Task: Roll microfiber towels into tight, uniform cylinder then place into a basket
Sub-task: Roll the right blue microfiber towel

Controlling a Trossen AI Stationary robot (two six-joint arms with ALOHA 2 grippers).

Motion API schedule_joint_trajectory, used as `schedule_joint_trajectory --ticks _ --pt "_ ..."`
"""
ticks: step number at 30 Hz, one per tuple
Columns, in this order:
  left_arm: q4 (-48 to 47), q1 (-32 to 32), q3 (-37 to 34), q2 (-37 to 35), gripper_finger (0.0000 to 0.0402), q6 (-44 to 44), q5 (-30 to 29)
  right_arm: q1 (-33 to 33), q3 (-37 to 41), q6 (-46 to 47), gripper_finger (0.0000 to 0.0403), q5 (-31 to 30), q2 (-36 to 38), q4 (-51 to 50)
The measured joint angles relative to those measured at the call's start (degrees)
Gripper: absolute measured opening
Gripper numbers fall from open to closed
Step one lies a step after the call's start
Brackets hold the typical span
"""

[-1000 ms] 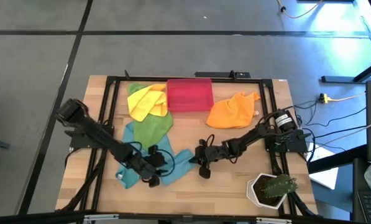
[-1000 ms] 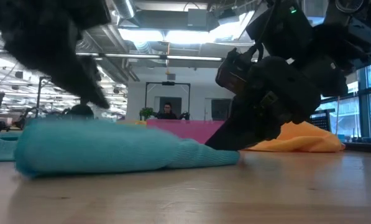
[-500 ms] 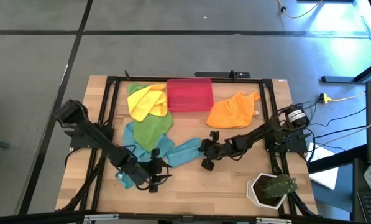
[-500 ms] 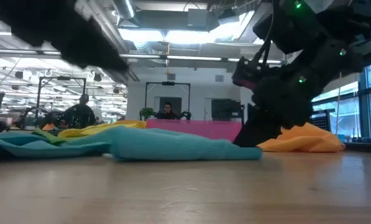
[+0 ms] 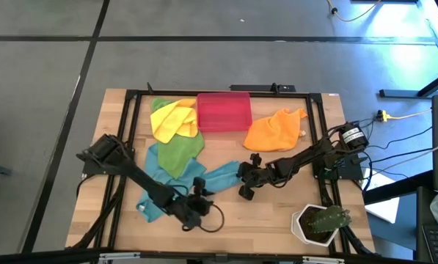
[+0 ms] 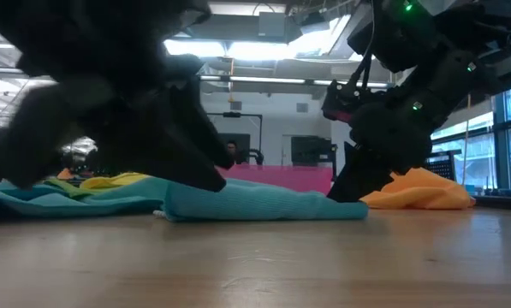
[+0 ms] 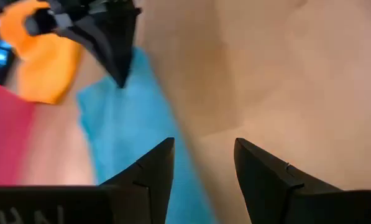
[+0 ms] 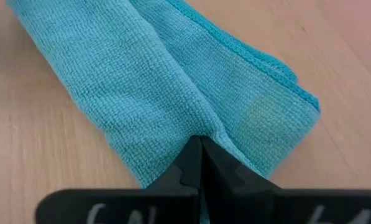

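Four towels lay on the bench [image 5: 277, 213]: one teal towel [image 5: 217, 178] in the middle, one green towel [image 5: 179, 153], one yellow towel [image 5: 173, 119] and one orange towel [image 5: 273, 130]. One red basket [image 5: 223, 111] sat at the far edge. The right end effector [image 5: 244, 178] pinched the teal towel tight. The left end effector [image 5: 202, 195] hung open, holding nothing, just beside the towel's near side.

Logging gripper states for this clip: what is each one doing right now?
Left gripper: open, holding nothing.
Right gripper: shut on the teal towel.

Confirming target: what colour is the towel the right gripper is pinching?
Teal-blue towel, pinched by the right gripper; clearest in the right wrist view.
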State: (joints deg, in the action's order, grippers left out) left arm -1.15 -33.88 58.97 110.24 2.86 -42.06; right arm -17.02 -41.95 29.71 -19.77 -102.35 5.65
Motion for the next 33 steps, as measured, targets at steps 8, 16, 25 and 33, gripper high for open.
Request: schedule_joint_trajectory --ticks 8,16,25,33 --pt "-12.4 2.2 5.5 1.2 0.0156 -1.5 2.5 0.0 0.0 0.0 0.0009 0.3 0.0 -0.1" --pt "-17.0 2.8 5.5 1.2 0.0156 1.5 3.3 0.0 0.0 0.0 0.0008 0.4 0.0 -0.1" --pt "-19.4 3.5 5.5 1.2 0.0156 6.0 4.0 0.0 0.0 -0.2 0.0009 0.4 0.0 -0.2" --pt "-19.1 3.6 4.9 1.2 0.0156 10.2 3.9 0.0 0.0 -0.2 0.0015 0.4 0.0 -0.2"
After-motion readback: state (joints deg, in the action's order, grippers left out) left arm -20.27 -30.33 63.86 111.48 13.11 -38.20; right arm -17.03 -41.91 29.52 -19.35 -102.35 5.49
